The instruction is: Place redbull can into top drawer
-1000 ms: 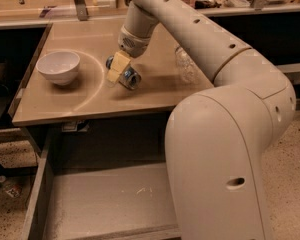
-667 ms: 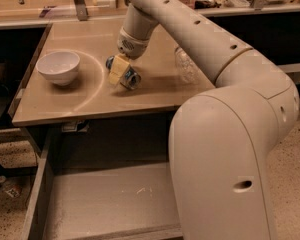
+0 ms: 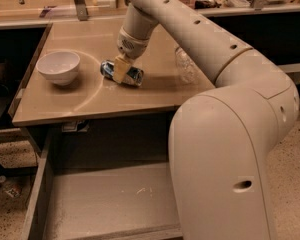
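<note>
Robot arm (image 3: 230, 134) hides the right half of the top drawer (image 3: 105, 199); the redbull can (image 3: 133, 76) lies sideways, touching the gripper (image 3: 122, 68) at its six o'clock; grip cannot be told

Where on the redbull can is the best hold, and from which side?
Likely around the middle of the redbull can, coming straight down from above. It lies on its side on the table, so its round body is exposed on top and the grip should close across the narrow width, not end to end. The gripper is right over that middle.
</note>
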### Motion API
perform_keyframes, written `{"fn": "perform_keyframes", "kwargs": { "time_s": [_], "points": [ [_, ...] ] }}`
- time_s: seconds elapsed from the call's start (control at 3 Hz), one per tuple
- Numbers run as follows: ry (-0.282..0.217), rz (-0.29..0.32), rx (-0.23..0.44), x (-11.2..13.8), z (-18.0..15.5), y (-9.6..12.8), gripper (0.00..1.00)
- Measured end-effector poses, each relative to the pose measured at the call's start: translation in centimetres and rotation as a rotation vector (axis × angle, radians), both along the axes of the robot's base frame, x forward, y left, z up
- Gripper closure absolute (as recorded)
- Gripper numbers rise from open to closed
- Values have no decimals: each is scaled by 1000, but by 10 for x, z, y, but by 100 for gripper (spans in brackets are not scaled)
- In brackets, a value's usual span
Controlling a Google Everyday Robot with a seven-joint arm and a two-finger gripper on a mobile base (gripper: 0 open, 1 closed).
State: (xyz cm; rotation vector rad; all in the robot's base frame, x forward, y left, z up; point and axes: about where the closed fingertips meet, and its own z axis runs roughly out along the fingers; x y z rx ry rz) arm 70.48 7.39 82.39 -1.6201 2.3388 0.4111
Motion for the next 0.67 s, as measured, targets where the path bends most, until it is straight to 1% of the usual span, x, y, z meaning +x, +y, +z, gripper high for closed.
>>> {"fn": "perform_keyframes", "kwargs": {
  "time_s": [0.33,0.67],
  "points": [
    [0,0,0,0,0,0,88],
    [-14,-2,1,-16,12,-7,100]
  ]
}}
